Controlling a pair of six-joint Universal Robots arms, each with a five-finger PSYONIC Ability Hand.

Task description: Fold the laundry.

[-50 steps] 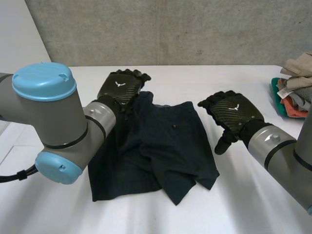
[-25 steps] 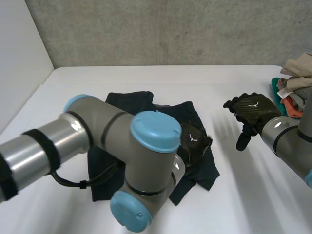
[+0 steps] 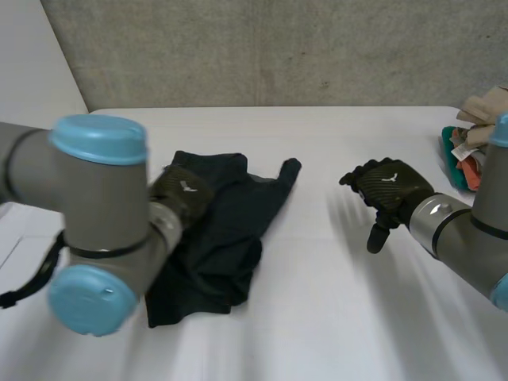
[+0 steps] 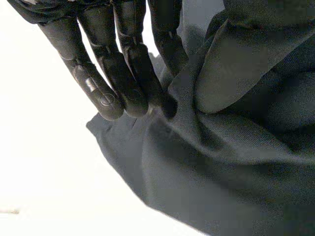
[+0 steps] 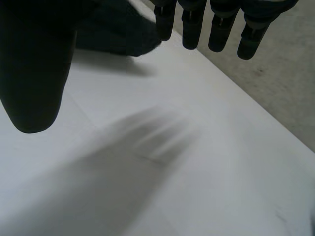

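Dark shorts [image 3: 222, 230] bunched, white table [image 3: 333, 317], concrete wall [image 3: 278, 48]

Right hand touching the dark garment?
No, the right hand hovers open above the white table, apart from the dark navy cloth garment.

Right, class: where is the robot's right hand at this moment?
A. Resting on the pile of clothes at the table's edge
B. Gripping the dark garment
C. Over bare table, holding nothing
C: the right hand hangs over the bare white table with straight fingers, apart from both the dark garment and the pile of clothes.
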